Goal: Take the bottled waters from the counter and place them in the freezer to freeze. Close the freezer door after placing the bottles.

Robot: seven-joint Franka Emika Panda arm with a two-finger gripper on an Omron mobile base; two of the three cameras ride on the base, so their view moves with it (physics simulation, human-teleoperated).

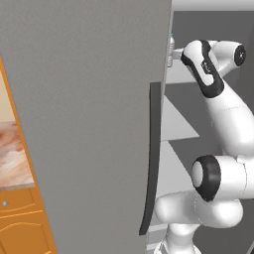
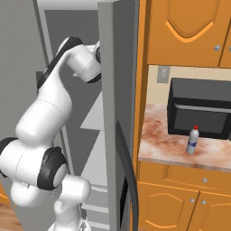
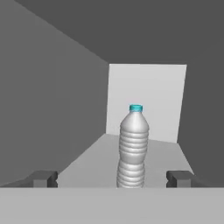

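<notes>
A clear bottled water with a light-blue cap [image 3: 133, 146] stands upright on a white shelf [image 3: 87, 159] inside the grey freezer. My gripper [image 3: 111, 178] is open, with its fingertips [image 3: 43, 178] wide apart on either side of the bottle's base and apart from it. In the left base view that bottle [image 1: 170, 49] peeks past the edge of the open freezer door [image 1: 89, 124], right by my hand. The red-capped bottled water [image 2: 192, 140] stands on the pink marbled counter [image 2: 162, 144] in front of the microwave.
The freezer door's edge [image 2: 110, 113] with its dark bar handle [image 2: 128, 171] stands between my arm and the counter. A black microwave [image 2: 200, 113] sits on the counter under orange wall cabinets [image 2: 180, 31]. White freezer shelves [image 2: 97, 117] lie below my arm.
</notes>
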